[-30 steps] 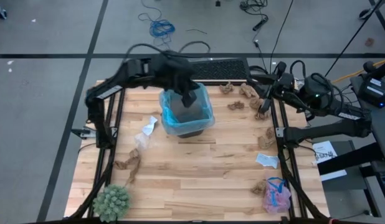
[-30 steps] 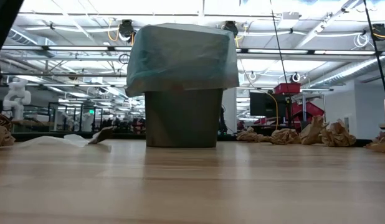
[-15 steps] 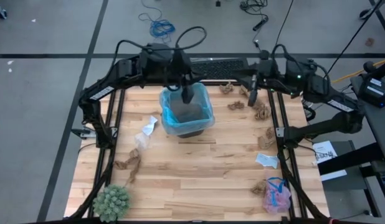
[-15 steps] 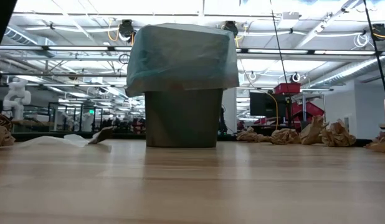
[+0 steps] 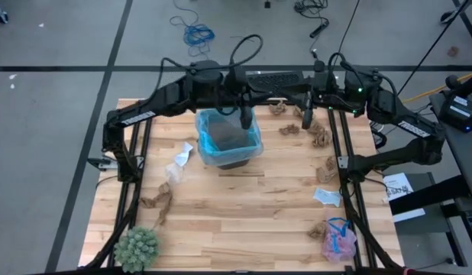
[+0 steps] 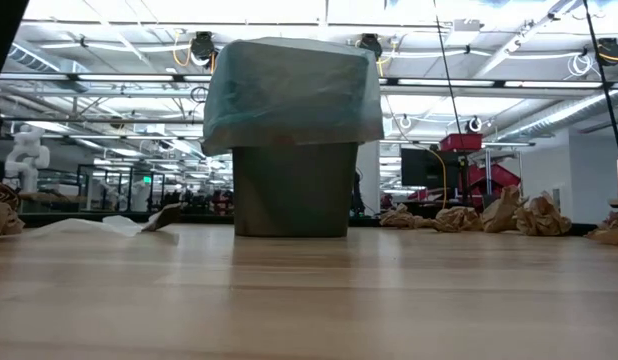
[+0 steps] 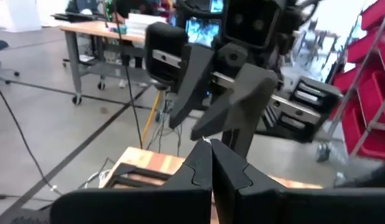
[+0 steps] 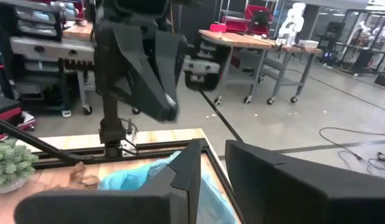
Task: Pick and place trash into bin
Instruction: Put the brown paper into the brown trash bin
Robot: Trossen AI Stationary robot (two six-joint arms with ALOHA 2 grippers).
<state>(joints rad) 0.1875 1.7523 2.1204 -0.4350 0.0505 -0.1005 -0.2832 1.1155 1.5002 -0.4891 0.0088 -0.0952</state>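
The bin (image 5: 228, 139), dark with a light-blue bag, stands on the far middle of the table, also in the low view (image 6: 294, 140). My left gripper (image 5: 244, 116) hangs shut and empty above the bin's far right rim, pointing level. My right gripper (image 5: 305, 116) hovers to the bin's right, over brown paper wads (image 5: 289, 128); its fingers (image 8: 180, 180) stand a narrow gap apart with nothing showing between them. More trash lies on the wood: brown wads (image 5: 325, 169), white paper (image 5: 328, 196), a pink mesh puff (image 5: 339, 241), white bits (image 5: 182, 155), a brown wad (image 5: 156, 205).
A round green spiky plant (image 5: 137, 246) sits at the near left corner. A dark keyboard-like slab (image 5: 274, 82) lies along the far edge. The two grippers face each other closely above the far side. Bare wood (image 5: 244, 214) spreads over the near middle.
My left gripper has tipped up from pointing down into the bin to level and shifted toward the bin's right rim. My right gripper has shifted sideways toward the far edge and the bin.
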